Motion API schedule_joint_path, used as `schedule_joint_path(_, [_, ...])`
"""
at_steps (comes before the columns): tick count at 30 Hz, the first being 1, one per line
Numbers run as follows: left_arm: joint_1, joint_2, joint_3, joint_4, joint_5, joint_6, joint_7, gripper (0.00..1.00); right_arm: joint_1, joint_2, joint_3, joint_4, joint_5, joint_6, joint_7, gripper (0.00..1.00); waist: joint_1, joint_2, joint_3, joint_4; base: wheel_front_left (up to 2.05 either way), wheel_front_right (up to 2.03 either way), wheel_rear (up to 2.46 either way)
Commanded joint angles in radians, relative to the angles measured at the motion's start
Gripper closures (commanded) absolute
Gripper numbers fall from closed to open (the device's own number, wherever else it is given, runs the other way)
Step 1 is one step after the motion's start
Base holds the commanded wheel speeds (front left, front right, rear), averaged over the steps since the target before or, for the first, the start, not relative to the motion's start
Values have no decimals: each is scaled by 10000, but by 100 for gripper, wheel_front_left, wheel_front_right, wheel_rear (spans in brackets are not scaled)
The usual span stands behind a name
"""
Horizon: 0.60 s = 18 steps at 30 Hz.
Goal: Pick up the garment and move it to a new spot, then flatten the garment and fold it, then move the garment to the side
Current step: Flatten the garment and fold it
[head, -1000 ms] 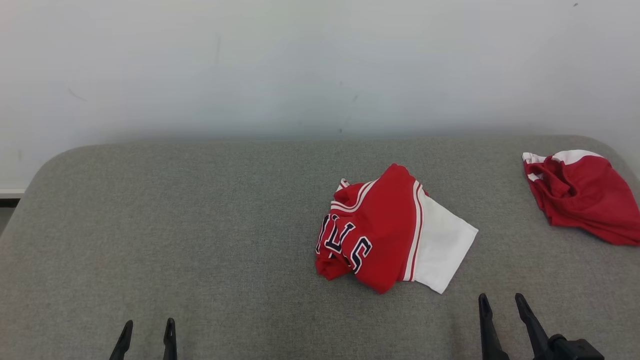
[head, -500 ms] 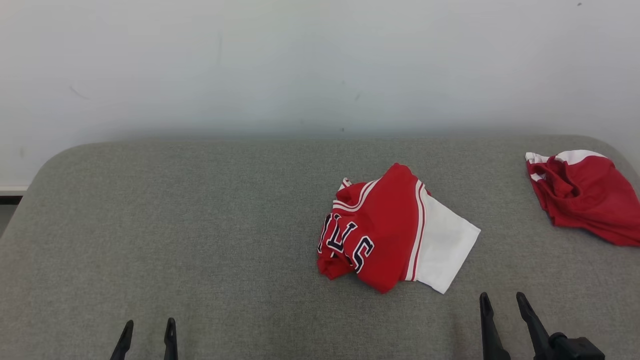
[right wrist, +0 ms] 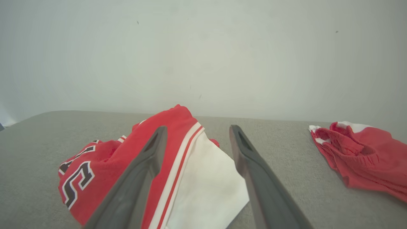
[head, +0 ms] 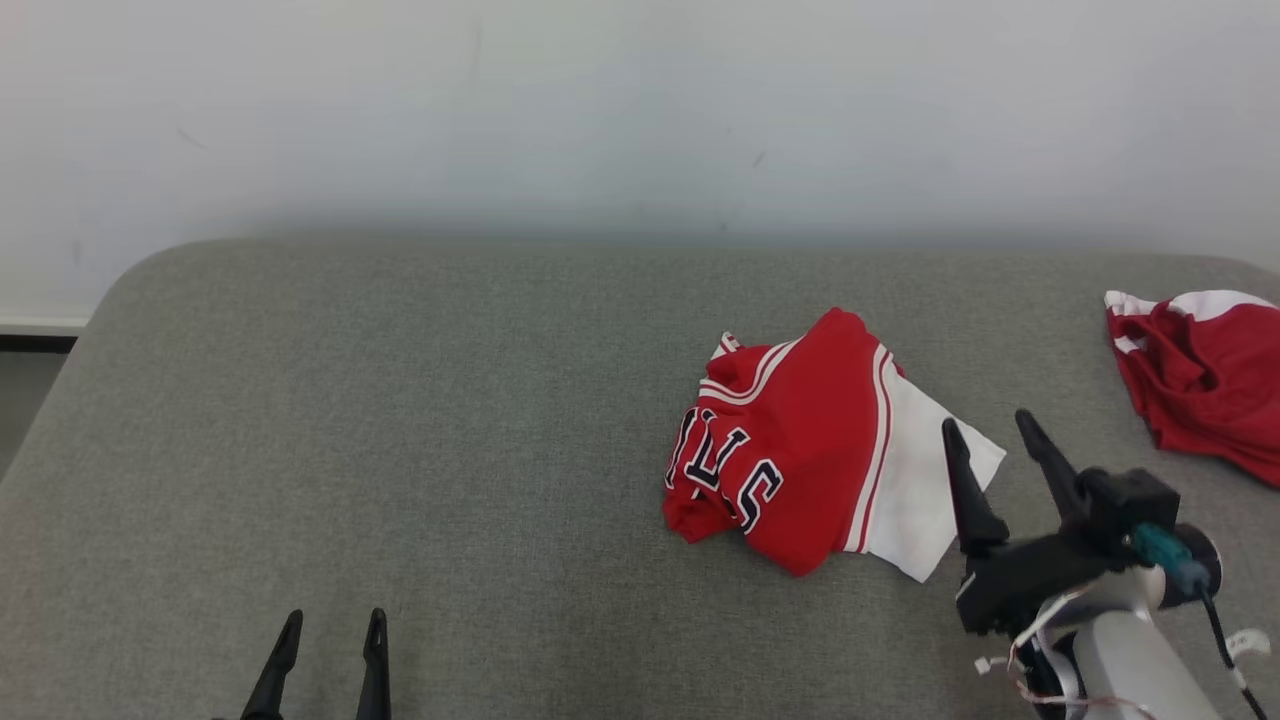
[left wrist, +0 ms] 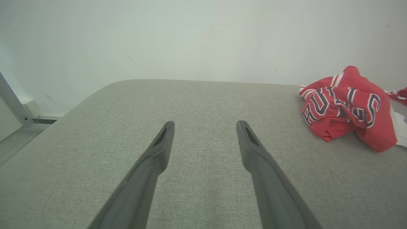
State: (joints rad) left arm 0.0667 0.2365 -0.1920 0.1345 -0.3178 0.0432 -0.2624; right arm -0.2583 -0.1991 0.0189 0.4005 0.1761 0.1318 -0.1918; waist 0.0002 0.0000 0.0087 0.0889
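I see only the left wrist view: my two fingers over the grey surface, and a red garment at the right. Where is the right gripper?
Observer: The right gripper is open, beside the white panel of the red garment.
Operator: Does it hold the cloth?
Observer: No. In the right wrist view its fingers stand wide apart, and no cloth is pinched.
Operator: Is anything else there?
Observer: Yes, a second red garment lies apart, at the far right of the grey surface.
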Motion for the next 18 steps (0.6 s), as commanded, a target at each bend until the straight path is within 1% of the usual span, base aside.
schedule_joint_path(1, [-213, -56, -27, 67, 33, -77, -34, 0, -526, -169, 81, 379, 82, -26, 105, 0, -2, 0, 356, 328, 0, 0, 0])
schedule_joint_path(2, [-213, -56, -27, 67, 33, -77, -34, 0, -526, -169, 81, 379, 82, -26, 105, 0, -2, 0, 356, 328, 0, 0, 0])
schedule_joint_path(4, [-385, -121, -61, 145, 71, -161, -34, 0, -1124, -384, 100, 917, 192, -26, 206, 0, -2, 0, 534, 491, 0, 0, 0])
schedule_joint_path(11, [-889, -412, -136, 367, 250, -333, -34, 0, -2788, -1261, 182, 3166, 286, -26, 438, 0, -2, 0, 1096, 1028, 0, 0, 0])
schedule_joint_path(18, [-1180, -641, -89, 444, 457, -481, -34, 0, -3645, -1895, 206, 5284, 410, -28, 356, 0, -2, 0, 1555, 1386, 0, 0, 0])
